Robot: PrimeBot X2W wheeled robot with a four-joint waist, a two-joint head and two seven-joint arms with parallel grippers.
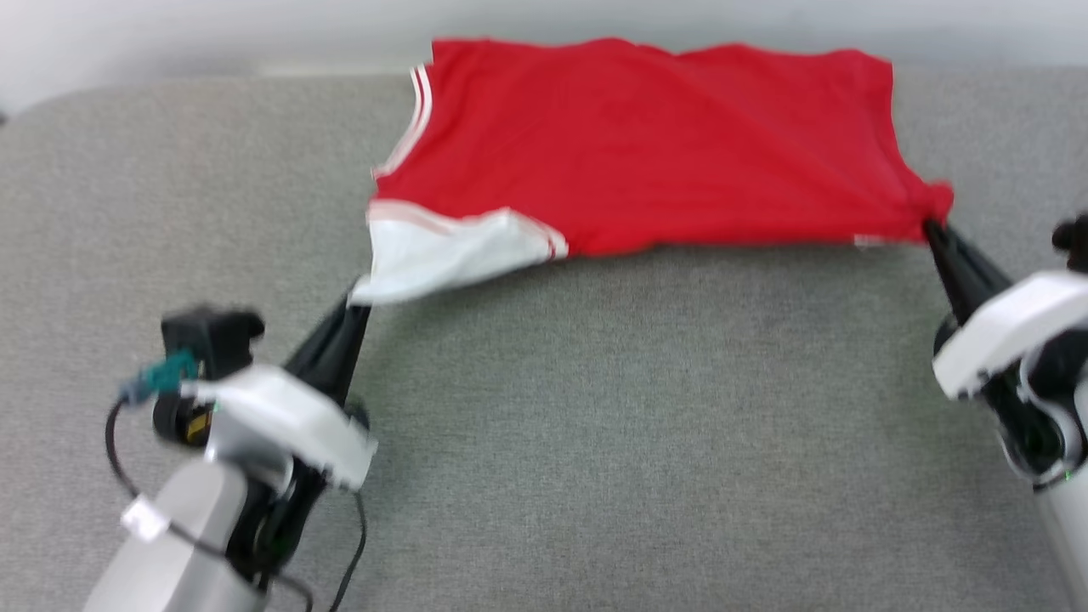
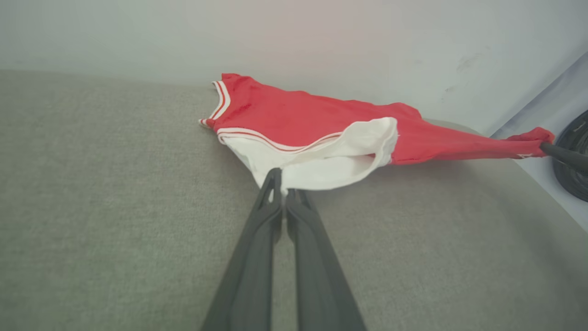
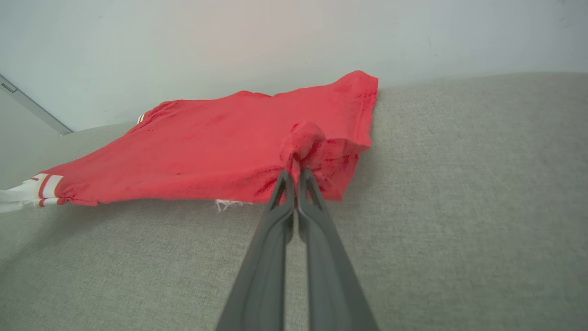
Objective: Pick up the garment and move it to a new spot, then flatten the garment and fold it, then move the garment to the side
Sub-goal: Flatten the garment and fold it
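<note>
Garment [image 1: 646, 144] in closed left gripper [image 1: 361, 300] and closed right gripper [image 1: 930, 226]

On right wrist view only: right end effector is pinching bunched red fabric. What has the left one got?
Observer: Left end effector is shut on the rim of the white sleeve.
Operator: Sleeve flat or open?
Observer: Its opening gapes toward that end effector.
Operator: Shirt slack between the grips?
Observer: No. From the head view, the red T-shirt has its near edge drawn almost straight across to the right end effector.
</note>
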